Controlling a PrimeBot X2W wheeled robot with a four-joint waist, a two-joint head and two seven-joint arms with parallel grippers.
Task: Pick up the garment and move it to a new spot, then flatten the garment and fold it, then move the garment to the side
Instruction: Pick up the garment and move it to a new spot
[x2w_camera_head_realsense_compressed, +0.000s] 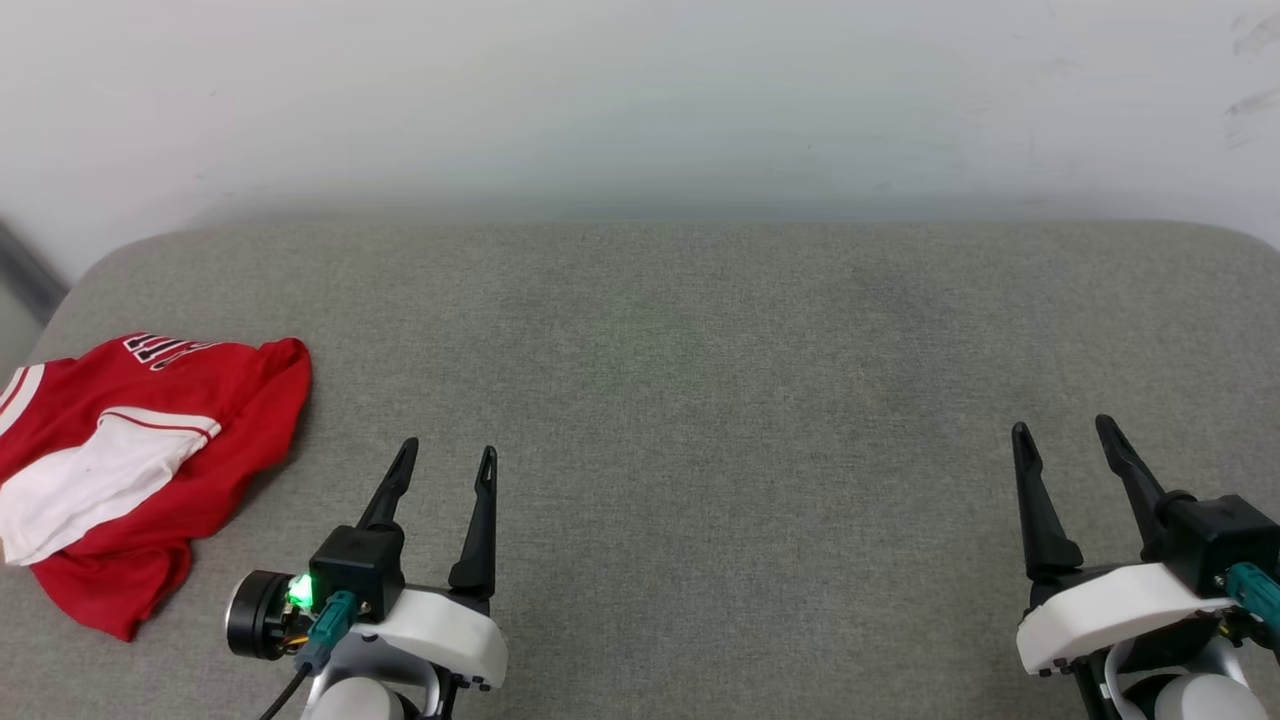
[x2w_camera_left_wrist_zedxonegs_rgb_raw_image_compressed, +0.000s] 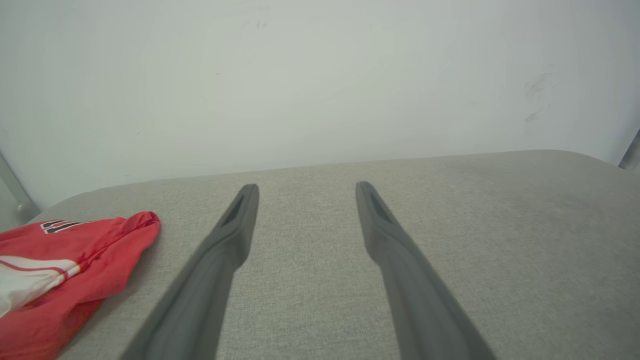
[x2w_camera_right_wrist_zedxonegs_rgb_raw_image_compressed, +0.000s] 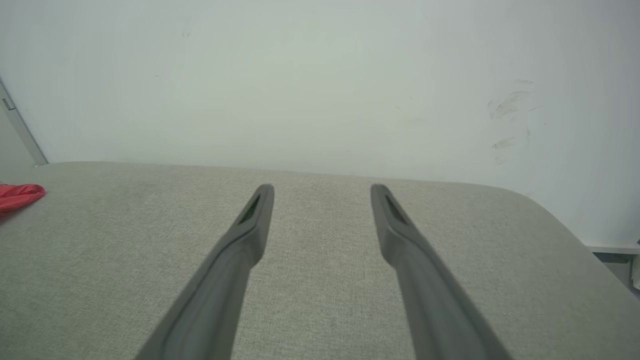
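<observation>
The garment lies crumpled at the left edge of the grey counter. The left gripper, near it, has its fingers spread and empty. So does the right gripper, well apart.

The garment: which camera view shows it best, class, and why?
The head view: the garment lies crumpled at the left of the grey surface, nearly whole, with a white sleeve and some lettering visible. The left wrist view cuts it off at its lower-left corner; the right wrist view catches a small red tip.
</observation>
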